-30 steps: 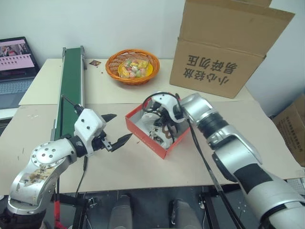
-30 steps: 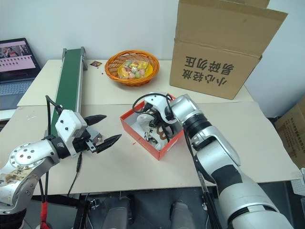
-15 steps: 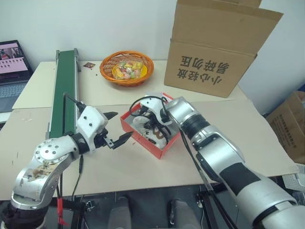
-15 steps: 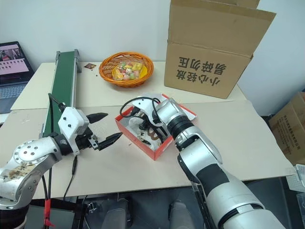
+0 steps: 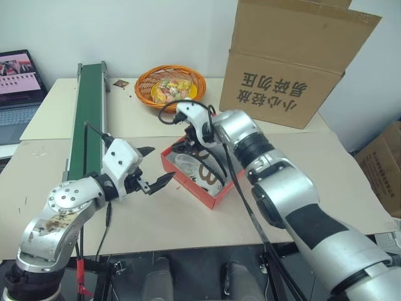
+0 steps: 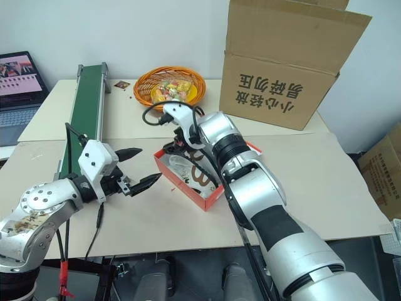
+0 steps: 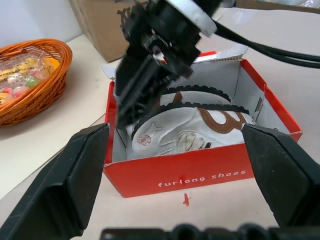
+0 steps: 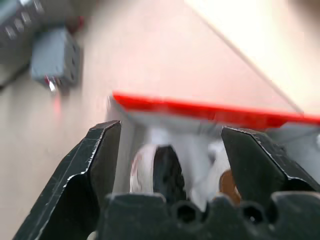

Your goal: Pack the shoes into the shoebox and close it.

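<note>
The red shoebox [image 5: 188, 187] stands open in the middle of the table, its lid [image 7: 223, 52] folded back on the far side. Both off-white shoes [image 7: 185, 131] with brown patches lie inside it on their sides, soles [image 8: 167, 172] showing. My right gripper [image 8: 170, 127] hangs just above the box's far-left corner, open, with nothing between its fingers. My left gripper [image 5: 160, 164] is level with the box and just to its left, pointing at it. It is open and empty.
Behind the box stand an orange basket [image 5: 170, 86] of sweets and a big brown carton [image 5: 294, 56]. A green conveyor [image 5: 88, 113] runs along the left side. A laptop [image 5: 19, 81] sits at the far left.
My right gripper has risen out of the box toward its far-left corner and opened, leaving the shoe inside. The left gripper has stayed put. The camera has shifted.
</note>
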{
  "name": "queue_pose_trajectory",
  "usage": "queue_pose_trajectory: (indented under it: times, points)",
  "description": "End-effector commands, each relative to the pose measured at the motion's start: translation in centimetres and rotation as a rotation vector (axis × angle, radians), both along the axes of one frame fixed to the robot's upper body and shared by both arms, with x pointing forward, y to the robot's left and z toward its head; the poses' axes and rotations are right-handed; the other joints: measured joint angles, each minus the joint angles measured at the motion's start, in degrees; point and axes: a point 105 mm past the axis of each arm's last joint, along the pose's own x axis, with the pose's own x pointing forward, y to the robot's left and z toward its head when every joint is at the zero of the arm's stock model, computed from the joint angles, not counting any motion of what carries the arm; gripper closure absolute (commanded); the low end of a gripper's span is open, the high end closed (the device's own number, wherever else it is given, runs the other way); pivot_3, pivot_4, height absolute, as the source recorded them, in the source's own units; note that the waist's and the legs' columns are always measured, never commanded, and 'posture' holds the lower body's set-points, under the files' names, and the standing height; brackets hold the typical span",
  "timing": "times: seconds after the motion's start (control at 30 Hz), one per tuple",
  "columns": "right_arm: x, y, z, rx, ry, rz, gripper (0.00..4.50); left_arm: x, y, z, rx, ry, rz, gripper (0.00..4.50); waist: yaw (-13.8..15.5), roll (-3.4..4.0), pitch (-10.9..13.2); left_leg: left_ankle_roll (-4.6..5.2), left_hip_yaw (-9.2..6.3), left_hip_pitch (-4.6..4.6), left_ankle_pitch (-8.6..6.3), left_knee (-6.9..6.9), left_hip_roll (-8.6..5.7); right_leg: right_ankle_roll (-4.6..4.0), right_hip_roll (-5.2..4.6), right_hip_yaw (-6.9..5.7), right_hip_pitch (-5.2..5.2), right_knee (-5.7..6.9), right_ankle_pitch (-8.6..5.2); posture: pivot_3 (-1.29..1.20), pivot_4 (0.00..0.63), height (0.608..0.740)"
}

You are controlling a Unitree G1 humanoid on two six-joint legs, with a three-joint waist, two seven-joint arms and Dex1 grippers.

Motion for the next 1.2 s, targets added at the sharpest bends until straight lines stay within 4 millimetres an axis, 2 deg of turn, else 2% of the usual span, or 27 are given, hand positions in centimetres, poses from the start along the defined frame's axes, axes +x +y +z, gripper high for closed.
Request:
queue_pose_trajectory:
  times: [0.03,0.13,0.17,0.27,0.3,0.37,0.4,0.47,0.53,0.57,0.73,0.77,0.87,0.93,0.97,1.1,1.2]
  points:
    - [0.7,-0.8,4.0,0.131,-0.044,-0.058,0.73,0.1,-0.3,0.9,0.008,-0.052,-0.01,0.0,0.0,0.0,0.0,0.0,0.0,0.0,0.0,0.0,0.0,0.0,0.0,0.0,0.0,0.0,0.0,0.0,0.15,0.72]
    - [1.1,-2.7,5.9,0.294,-0.008,-0.15,0.73,0.1,-0.6,1.0,0.006,-0.059,-0.016,0.0,0.0,-0.01,0.0,0.0,0.0,-0.03,0.0,0.0,0.0,-0.01,0.0,0.0,-0.03,0.01,0.01,0.0,0.15,0.72]
    - [1.5,-4.0,6.3,0.349,-0.025,-0.193,0.97,0.1,-0.8,0.9,0.003,-0.059,-0.021,0.0,0.1,-0.01,0.0,0.0,-0.01,-0.03,0.0,0.0,0.0,-0.01,0.0,0.0,-0.02,0.02,0.01,0.0,0.15,0.72]
    - [1.6,-8.9,7.1,0.551,-0.074,-0.322,1.75,0.1,-1.1,1.0,-0.019,-0.063,-0.021,0.0,0.5,-0.03,0.0,0.01,-0.02,-0.02,0.01,0.03,0.0,0.01,0.0,-0.01,0.08,-0.03,0.0,0.0,0.15,0.72]
    - [1.3,-10.5,7.4,0.617,-0.086,-0.364,2.17,0.2,-1.1,1.0,-0.03,-0.066,-0.014,0.0,0.9,-0.03,0.0,0.01,-0.03,-0.02,0.01,0.03,-0.01,0.02,0.0,-0.02,0.12,-0.07,0.0,0.0,0.15,0.72]
    - [0.7,-12.3,7.7,0.687,-0.108,-0.417,2.84,0.3,-1.0,1.0,-0.047,-0.068,-0.004,0.0,1.3,-0.03,0.0,0.01,-0.03,-0.01,0.01,0.1,-0.01,0.04,-0.01,-0.02,0.18,-0.08,-0.01,0.0,0.15,0.72]
    - [0.4,-14.5,7.6,0.726,-0.133,-0.482,3.15,0.3,-1.2,1.0,-0.06,-0.069,-0.001,0.0,1.3,-0.01,0.0,0.01,-0.03,-0.02,0.01,0.13,-0.01,0.05,0.0,-0.02,0.18,-0.06,0.0,0.0,0.15,0.72]
    - [-0.3,-17.6,7.2,0.756,-0.173,-0.575,3.86,0.3,-1.4,1.0,-0.08,-0.068,0.002,0.0,1.3,0.04,0.0,0.03,-0.02,-0.02,0.02,0.17,-0.01,0.04,0.0,0.0,0.15,0.0,0.01,0.0,0.15,0.72]
    - [-1.4,-21.5,5.2,0.692,-0.211,-0.692,4.39,0.5,-1.7,0.6,-0.098,-0.058,0.004,0.0,1.4,0.05,0.0,0.04,-0.03,0.0,0.02,0.17,-0.01,0.05,0.0,0.01,0.14,0.05,0.0,0.0,0.15,0.72]
    - [-2.0,-23.1,4.4,0.681,-0.216,-0.739,4.39,0.6,-2.0,0.5,-0.104,-0.052,0.001,0.0,1.6,0.05,0.0,0.04,-0.04,0.0,0.02,0.14,-0.01,0.05,0.0,0.0,0.15,0.01,-0.01,0.0,0.15,0.72]
    - [-4.0,-27.5,2.6,0.623,-0.227,-0.825,4.39,0.8,-2.5,0.2,-0.114,-0.043,-0.016,0.0,1.1,0.12,0.0,0.04,-0.01,0.11,0.02,0.26,-0.02,0.19,-0.01,0.04,0.29,-0.07,-0.08,0.0,0.15,0.72]
    - [-4.4,-28.6,1.7,0.545,-0.227,-0.84,4.39,0.8,-2.5,0.3,-0.114,-0.043,-0.021,0.0,0.9,0.16,0.0,0.04,-0.02,0.13,0.02,0.25,-0.01,0.31,0.0,0.05,0.3,-0.06,-0.16,0.0,0.15,0.72]
    - [-6.0,-30.1,-3.4,0.201,-0.136,-0.76,4.39,0.9,-2.7,0.4,-0.111,-0.045,-0.033,0.0,1.2,0.21,0.0,0.04,-0.03,0.15,0.02,0.24,-0.02,0.4,0.0,0.07,0.33,-0.06,-0.26,0.0,0.15,0.72]
    - [-6.5,-29.5,-5.8,0.12,-0.063,-0.679,4.39,1.0,-2.7,0.5,-0.105,-0.047,-0.038,0.0,1.3,0.21,0.0,0.09,-0.05,0.17,-0.01,0.27,-0.02,0.2,-0.01,0.06,0.47,-0.18,-0.46,0.0,0.15,0.72]
    - [-6.6,-28.7,-6.8,0.103,-0.033,-0.623,4.39,1.1,-2.7,0.5,-0.103,-0.048,-0.041,0.0,1.0,0.21,0.0,0.11,-0.04,0.19,-0.03,0.31,-0.02,0.16,-0.01,0.07,0.55,-0.25,-0.49,0.0,0.15,0.72]
    - [-5.9,-25.8,-9.0,0.098,0.03,-0.494,4.39,1.2,-2.7,0.8,-0.101,-0.054,-0.045,0.0,0.1,0.21,0.0,0.15,-0.06,0.27,-0.07,0.48,-0.02,0.19,0.0,0.12,0.62,-0.22,-0.45,0.0,0.15,0.72]
    - [-4.1,-24.7,-9.6,0.135,0.024,-0.488,4.39,1.3,-2.6,1.0,-0.098,-0.06,-0.043,0.0,-0.1,0.2,0.0,0.15,-0.06,0.26,-0.07,0.5,-0.03,0.21,0.01,0.13,0.63,-0.23,-0.45,0.0,0.15,0.72]
